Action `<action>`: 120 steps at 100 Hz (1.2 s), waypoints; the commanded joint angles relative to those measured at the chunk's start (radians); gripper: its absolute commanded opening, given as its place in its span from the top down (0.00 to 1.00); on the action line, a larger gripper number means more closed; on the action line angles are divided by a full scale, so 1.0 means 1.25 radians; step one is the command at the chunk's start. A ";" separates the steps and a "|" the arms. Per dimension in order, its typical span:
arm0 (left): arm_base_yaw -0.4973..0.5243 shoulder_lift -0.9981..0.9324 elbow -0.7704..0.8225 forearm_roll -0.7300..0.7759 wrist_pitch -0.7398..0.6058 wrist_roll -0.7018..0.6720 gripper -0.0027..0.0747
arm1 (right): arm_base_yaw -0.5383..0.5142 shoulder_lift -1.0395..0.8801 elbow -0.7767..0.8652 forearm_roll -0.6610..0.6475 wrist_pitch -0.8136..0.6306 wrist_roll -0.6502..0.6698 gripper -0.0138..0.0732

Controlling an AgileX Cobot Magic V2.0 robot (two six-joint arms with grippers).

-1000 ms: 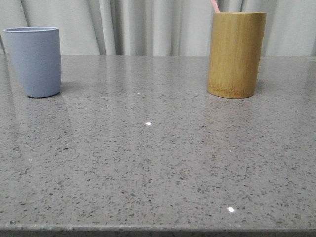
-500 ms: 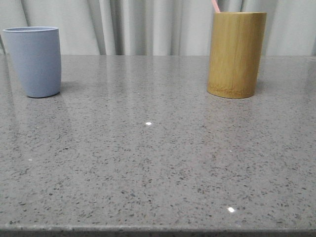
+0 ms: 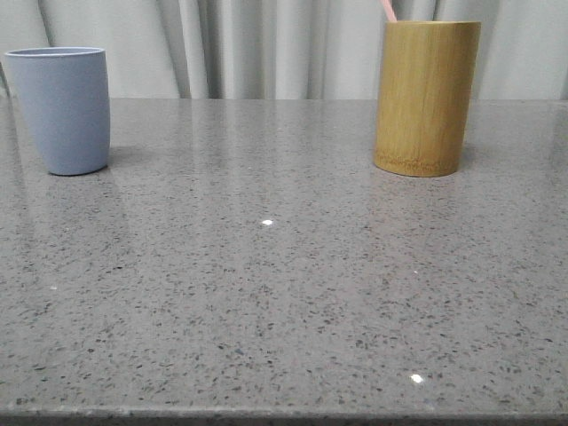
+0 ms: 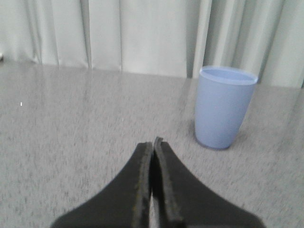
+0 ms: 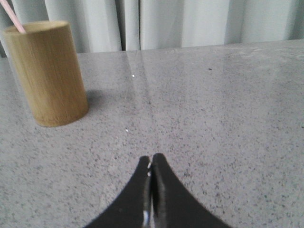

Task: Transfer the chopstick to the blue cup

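The blue cup stands upright at the far left of the grey speckled table. A tall tan bamboo holder stands at the far right, and the pink chopstick pokes out of its top at the left rim. In the left wrist view my left gripper is shut with nothing in it, low over the table, short of the blue cup. My right gripper is shut and empty too, with the bamboo holder and the chopstick tip well ahead of it to one side.
Pale curtains hang behind the table's back edge. The table's front edge runs along the bottom of the front view.
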 commanded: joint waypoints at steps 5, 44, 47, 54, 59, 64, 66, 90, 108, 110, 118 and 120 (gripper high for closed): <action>0.001 0.077 -0.118 -0.008 0.004 -0.005 0.99 | -0.002 0.075 -0.107 0.011 0.001 -0.005 0.95; 0.001 0.360 -0.388 -0.008 0.120 0.051 0.91 | -0.002 0.376 -0.391 0.011 0.147 -0.016 0.77; 0.001 0.377 -0.401 -0.008 0.120 0.051 0.87 | -0.002 0.402 -0.407 0.011 0.147 -0.018 0.71; 0.001 0.415 -0.431 -0.008 0.120 0.051 0.76 | -0.002 0.450 -0.444 0.011 0.147 -0.019 0.60; 0.001 0.439 -0.451 -0.008 0.120 0.051 0.66 | -0.002 0.480 -0.471 0.011 0.147 -0.019 0.53; 0.001 0.461 -0.464 -0.008 0.118 0.051 0.59 | -0.002 0.508 -0.493 0.011 0.148 -0.019 0.47; 0.001 0.471 -0.468 -0.008 0.118 0.051 0.56 | -0.002 0.519 -0.501 0.011 0.149 -0.019 0.46; 0.001 0.529 -0.481 -0.008 0.124 0.051 0.48 | -0.002 0.594 -0.536 0.011 0.142 -0.019 0.44; 0.001 0.562 -0.481 -0.012 0.124 0.051 0.48 | -0.002 0.620 -0.536 0.020 0.152 -0.018 0.44; 0.001 0.565 -0.481 -0.012 0.124 0.051 0.48 | -0.002 0.621 -0.536 0.020 0.155 -0.018 0.44; 0.001 0.582 -0.485 -0.013 0.121 0.051 0.48 | -0.002 0.624 -0.536 0.020 0.165 -0.018 0.44; 0.001 0.588 -0.491 -0.014 0.123 0.051 0.48 | -0.002 0.624 -0.536 0.020 0.166 -0.018 0.44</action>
